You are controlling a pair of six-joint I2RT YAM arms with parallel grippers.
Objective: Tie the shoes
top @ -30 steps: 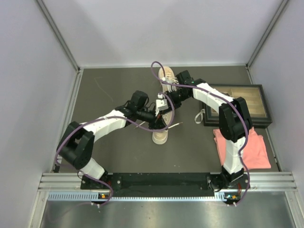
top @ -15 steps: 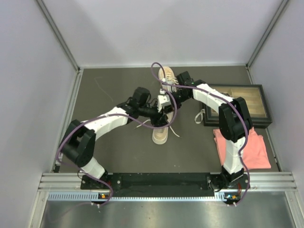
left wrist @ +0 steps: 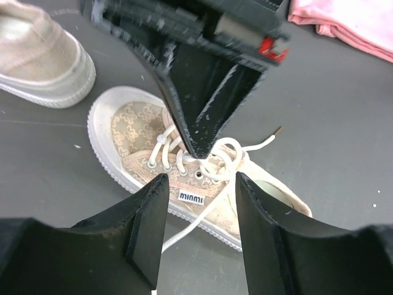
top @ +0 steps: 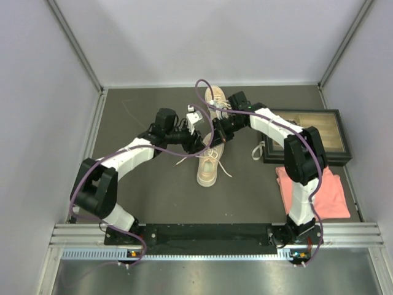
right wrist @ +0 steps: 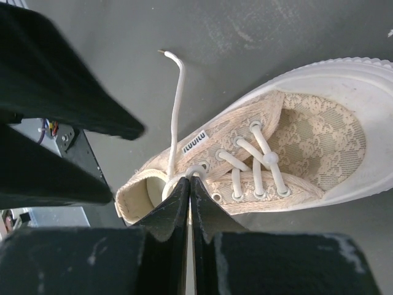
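The near shoe [top: 207, 167] lies in the middle of the mat, a beige lace-patterned sneaker [left wrist: 153, 132] with white laces [left wrist: 224, 161] in a loose tangle over its eyelets. My right gripper [right wrist: 189, 182] is shut, pinching a white lace loop just above the shoe's tongue [right wrist: 276, 144]. My left gripper [left wrist: 199, 179] hovers open over the shoe's side with nothing between its fingers [left wrist: 146, 230]. One free lace end [right wrist: 175, 86] trails onto the mat. The second shoe [top: 217, 98] sits farther back, partly hidden behind the right arm.
A dark framed tray [top: 334, 114] lies at the right, with a folded pink cloth [top: 313, 192] in front of it. A small white looped item [top: 258, 150] rests at the tray's left edge. Grey walls close the mat on three sides.
My left gripper has opened, let go of the lace and moved forward and slightly to the left. The freed lace end has dropped beside the shoe. The right gripper has stayed shut in place.
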